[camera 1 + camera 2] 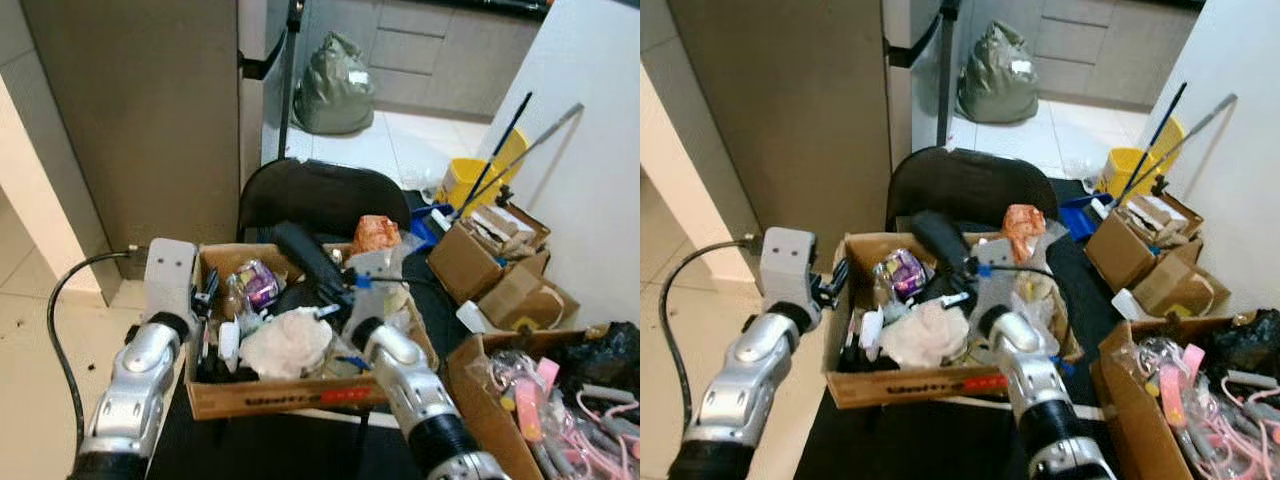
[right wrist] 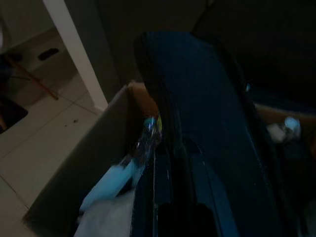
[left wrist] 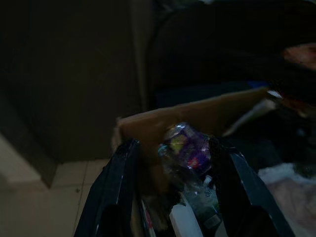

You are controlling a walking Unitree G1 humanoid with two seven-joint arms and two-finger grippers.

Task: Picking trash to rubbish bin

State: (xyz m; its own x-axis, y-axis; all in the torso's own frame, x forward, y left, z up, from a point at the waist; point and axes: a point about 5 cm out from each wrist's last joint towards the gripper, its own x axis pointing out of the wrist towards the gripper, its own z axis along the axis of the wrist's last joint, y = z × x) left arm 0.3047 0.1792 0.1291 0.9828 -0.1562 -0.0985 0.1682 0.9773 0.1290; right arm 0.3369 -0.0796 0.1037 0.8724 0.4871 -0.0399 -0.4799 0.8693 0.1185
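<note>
A cardboard box [image 1: 290, 396] full of trash rests on a black chair [image 1: 320, 195]. It holds a crumpled purple wrapper [image 1: 258, 285], a white paper wad [image 1: 285, 345] and an orange packet [image 1: 375, 233]. My left gripper [image 1: 207, 300] hangs open at the box's left wall. In the left wrist view its fingers [image 3: 121, 187] stand either side of the purple wrapper [image 3: 190, 148] without touching it. My right gripper [image 1: 335, 292] is over the middle of the box, shut on a long black object [image 1: 300, 252] that slants up and left. That object [image 2: 207, 123] looks dark blue-black in the right wrist view.
A tall grey cabinet [image 1: 150, 120] stands to the left, and a black cable [image 1: 60, 300] loops over the floor. A green rubbish bag [image 1: 335, 90] sits on the floor behind. On the right are a yellow bucket [image 1: 470, 180] with mop handles, cardboard boxes [image 1: 490, 250] and a box of pink items [image 1: 540, 400].
</note>
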